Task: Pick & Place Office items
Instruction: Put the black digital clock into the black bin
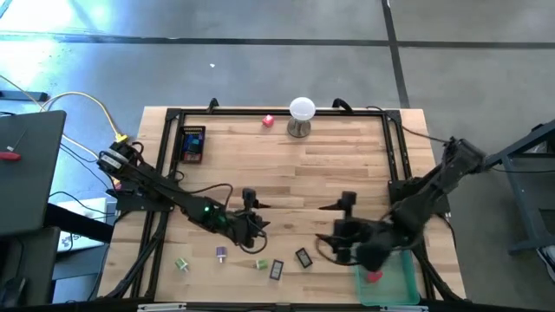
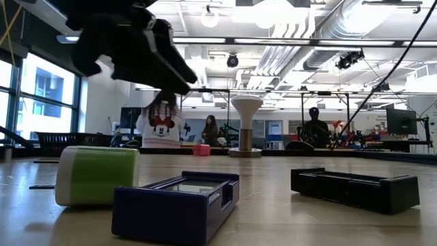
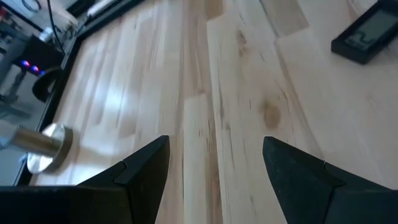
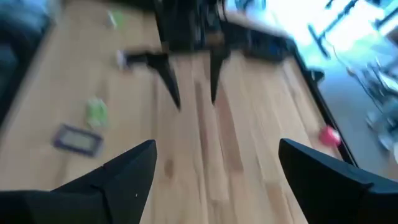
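Observation:
Several small office items lie near the table's front edge: a green piece point(image 1: 182, 264), a purple one point(image 1: 221, 253), a green-and-white one point(image 1: 260, 263) point(image 2: 95, 174), a dark blue frame point(image 1: 277, 269) point(image 2: 177, 201) and a black one point(image 1: 303, 257) point(image 2: 355, 188). A red piece point(image 1: 373, 277) lies in the green tray point(image 1: 403, 286), and a pink one point(image 1: 268, 120) near the far edge. My left gripper point(image 1: 260, 227) point(image 3: 214, 168) hovers open over bare wood, just behind the items. My right gripper point(image 1: 328, 243) point(image 4: 214, 168) hangs open above the table beside the tray, facing the left gripper.
A white ball on a metal stand point(image 1: 301, 115) stands at the far edge, with a dark box point(image 1: 192, 143) at the far left. A black frame point(image 1: 395, 147) runs round the tabletop. Bare wood lies in the middle between the arms.

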`<state>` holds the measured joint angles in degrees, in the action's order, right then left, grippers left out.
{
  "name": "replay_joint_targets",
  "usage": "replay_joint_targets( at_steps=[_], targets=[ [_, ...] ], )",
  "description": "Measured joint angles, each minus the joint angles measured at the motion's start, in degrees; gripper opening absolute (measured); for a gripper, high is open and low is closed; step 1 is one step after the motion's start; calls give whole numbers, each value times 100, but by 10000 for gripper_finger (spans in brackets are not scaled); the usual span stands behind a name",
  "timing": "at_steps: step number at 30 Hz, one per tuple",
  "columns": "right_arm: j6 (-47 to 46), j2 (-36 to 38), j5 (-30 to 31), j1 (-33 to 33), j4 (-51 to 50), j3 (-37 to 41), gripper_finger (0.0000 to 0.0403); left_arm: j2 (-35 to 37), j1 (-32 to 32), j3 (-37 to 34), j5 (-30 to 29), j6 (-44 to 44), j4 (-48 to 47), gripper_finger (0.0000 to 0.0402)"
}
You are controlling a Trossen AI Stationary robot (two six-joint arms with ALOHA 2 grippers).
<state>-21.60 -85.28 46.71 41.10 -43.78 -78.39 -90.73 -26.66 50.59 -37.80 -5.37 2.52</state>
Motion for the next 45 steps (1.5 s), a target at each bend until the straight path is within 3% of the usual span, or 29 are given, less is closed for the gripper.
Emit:
replay_joint_targets(
  at_steps=[5, 10, 15, 22, 27, 35, 45],
  targets=[
    [-1197, -1209, -937, -588, -1765, -1134, 326, 205, -15, 0, -2, 425, -524, 249],
    [-2732, -1996, -2064, -1059, -2809, -1530, 326, 220, -15, 0, 49, 698, -789, 249],
    [-3546, -2393, -3113, -1291, -2745, -1530, 326, 217, -16, -2, 246, 873, -913, 249],
    [-3152, -2756, -4131, -1286, -1762, -1532, 326, 217, -200, -2, 271, 1004, -1126, 249],
    [-3329, -2845, -4205, -1265, -1520, -1533, 326, 217, -347, -2, 269, 1240, -1282, 249],
    [-3733, -2845, -3747, -1124, -1511, -1533, 326, 217, -553, -2, 269, 1294, -1330, 249],
    [-4458, -2845, -3970, -964, -1423, -1533, 326, 217, -784, -4, 267, 1586, -1326, 249]
  ],
)
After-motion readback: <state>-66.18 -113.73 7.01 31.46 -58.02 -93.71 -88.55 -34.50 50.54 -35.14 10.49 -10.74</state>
